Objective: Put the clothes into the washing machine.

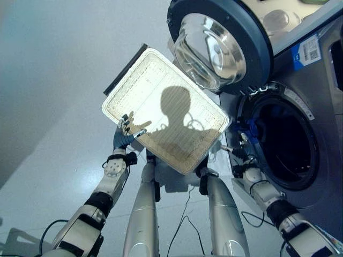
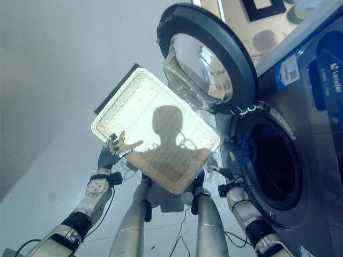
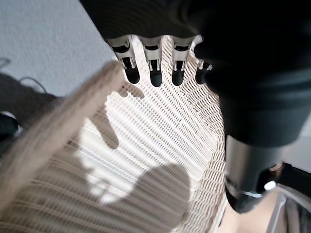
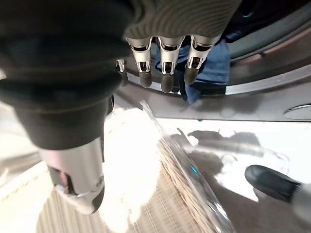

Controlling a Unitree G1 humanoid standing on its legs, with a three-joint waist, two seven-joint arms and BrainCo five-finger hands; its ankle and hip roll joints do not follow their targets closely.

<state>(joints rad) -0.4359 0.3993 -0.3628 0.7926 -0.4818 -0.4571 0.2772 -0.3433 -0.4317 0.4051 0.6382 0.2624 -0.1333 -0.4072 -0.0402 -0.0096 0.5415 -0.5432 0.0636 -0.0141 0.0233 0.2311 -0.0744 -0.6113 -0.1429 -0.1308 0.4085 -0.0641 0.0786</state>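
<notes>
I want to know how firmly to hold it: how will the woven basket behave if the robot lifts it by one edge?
The woven basket looks empty, so probably light. Its open weave looks stiff enough to keep its shape, though it may flex a little. Wide and shallow, it would likely swing or tilt if the left robot hand lifted it by one edge.

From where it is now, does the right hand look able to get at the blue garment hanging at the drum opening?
Probably yes: the right hand is open, its fingertips right by the blue garment at the washing machine opening, door swung wide, nothing between them.
</notes>
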